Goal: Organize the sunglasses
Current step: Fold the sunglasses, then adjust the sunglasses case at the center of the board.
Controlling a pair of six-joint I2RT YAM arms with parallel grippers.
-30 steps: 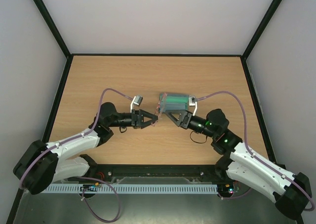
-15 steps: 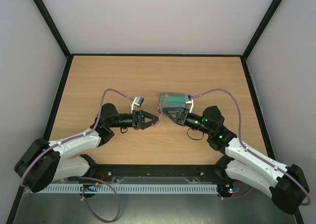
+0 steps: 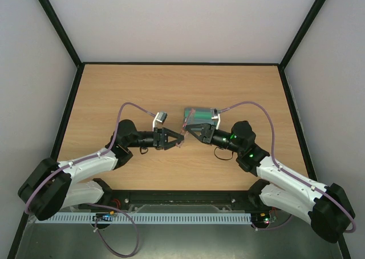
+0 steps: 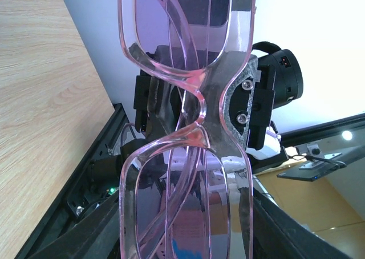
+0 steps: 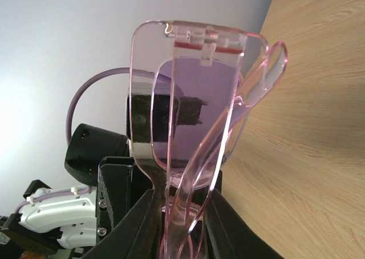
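Note:
The sunglasses (image 3: 181,136), a thin pink translucent frame with the arms folded, hang above the table between my two grippers. My left gripper (image 3: 175,139) grips them from the left. My right gripper (image 3: 189,133) grips them from the right. In the left wrist view the sunglasses (image 4: 194,113) fill the frame, and the right gripper's grey fingers (image 4: 242,99) flank the bridge behind them. In the right wrist view the sunglasses (image 5: 188,93) stand upright, pinched between my right gripper's (image 5: 182,213) black fingers. The left gripper's own fingertips are mostly hidden behind the lenses.
The grey-blue case (image 3: 201,117) lies open on the wooden table (image 3: 125,93) just behind the right gripper, its green lining showing. Black frame rails (image 3: 71,105) and white walls bound the table on the left, right and back. No cloth is in view.
The right gripper has slid left toward the left gripper and closed in around the sunglasses. The left gripper has hardly moved. The case stays in place.

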